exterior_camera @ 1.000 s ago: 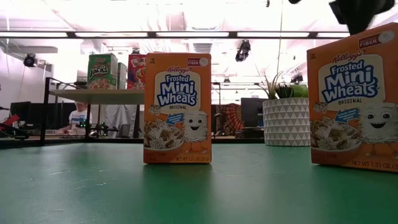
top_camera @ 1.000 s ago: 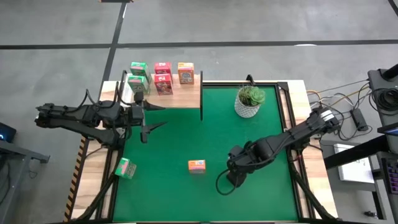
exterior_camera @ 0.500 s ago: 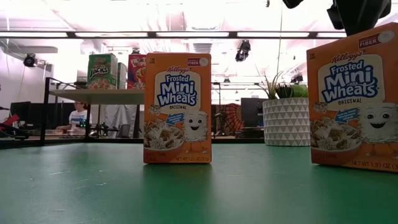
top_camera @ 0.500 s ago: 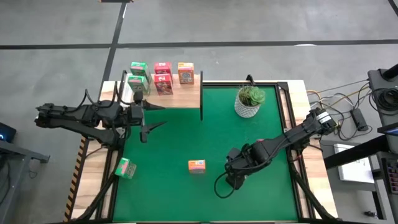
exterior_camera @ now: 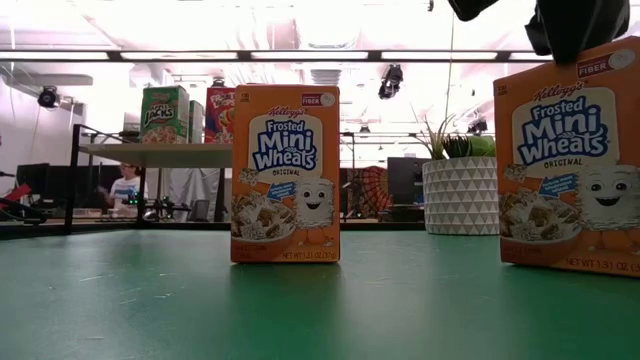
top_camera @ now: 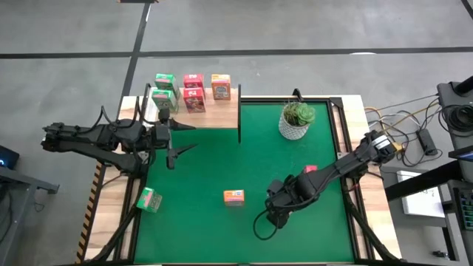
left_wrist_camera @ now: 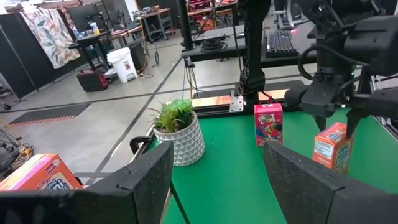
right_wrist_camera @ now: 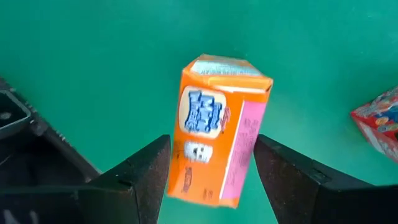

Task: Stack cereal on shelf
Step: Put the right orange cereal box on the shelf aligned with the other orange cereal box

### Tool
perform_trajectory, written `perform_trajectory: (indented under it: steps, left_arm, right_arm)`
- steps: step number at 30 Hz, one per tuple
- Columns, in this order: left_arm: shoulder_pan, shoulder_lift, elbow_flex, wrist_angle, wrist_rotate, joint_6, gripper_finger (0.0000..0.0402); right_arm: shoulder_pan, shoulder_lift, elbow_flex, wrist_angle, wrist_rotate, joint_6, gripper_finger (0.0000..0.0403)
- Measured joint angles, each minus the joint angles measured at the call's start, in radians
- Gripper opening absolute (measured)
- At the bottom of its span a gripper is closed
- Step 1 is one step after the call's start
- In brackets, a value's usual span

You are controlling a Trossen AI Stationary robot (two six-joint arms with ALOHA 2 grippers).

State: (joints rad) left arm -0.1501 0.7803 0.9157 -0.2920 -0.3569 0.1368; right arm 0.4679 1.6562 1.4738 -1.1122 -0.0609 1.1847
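Since the earlier frames, our right arm has slid nearer and leftward over the mat, uncovering a pink box [top_camera: 310, 169] standing behind it; nothing else has shifted. Item, shelf [top_camera: 196, 114]: at the table's far left corner, carrying five cereal boxes on its top, namely two green [top_camera: 164, 81], two pink [top_camera: 194, 92] and one orange [top_camera: 220, 86]. Item, boxes not yet shelved, four by our count: an orange box [top_camera: 233, 196] upright near the centre of the green mat [top_camera: 222, 229]; a second orange box [right_wrist_camera: 219, 127] under the right gripper; the uncovered pink box to the right of centre; a green box [top_camera: 148, 199] lying at the near left, on the edge where mat meets the wooden border. Item, right gripper [right_wrist_camera: 211, 180]: poised over the second orange box, fingers spread wide to either side of it and, as far as we can see, not touching it, holding nothing. Item, left gripper [top_camera: 171, 139]: waiting just beside the shelf's near edge, fingers parted wide, empty. Item, plant pot [top_camera: 295, 122]: at the far right of the mat, clear of the work. Progress, in our judgement: somewhat over half done, five of nine placed, four remaining, and the orange box beneath the right gripper looks to be the next one taken.
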Motion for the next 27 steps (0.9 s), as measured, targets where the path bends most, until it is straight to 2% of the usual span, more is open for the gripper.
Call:
perform_trajectory:
  steps: [13, 22, 27]
  left_arm:
    - [0.000, 0.000, 0.000, 0.000, -0.001, -0.001, 0.0233]
    - [0.000, 0.000, 0.000, 0.000, -0.001, -0.001, 0.0233]
    - [0.000, 0.000, 0.000, 0.000, -0.001, -0.001, 0.0233]
  right_arm:
    - [0.008, 0.033, 0.005, 0.003, 0.036, -0.017, 0.0217]
    - [0.008, 0.033, 0.005, 0.003, 0.037, -0.018, 0.0164]
    - [0.008, 0.030, 0.005, 0.003, 0.036, -0.027, 0.0157]
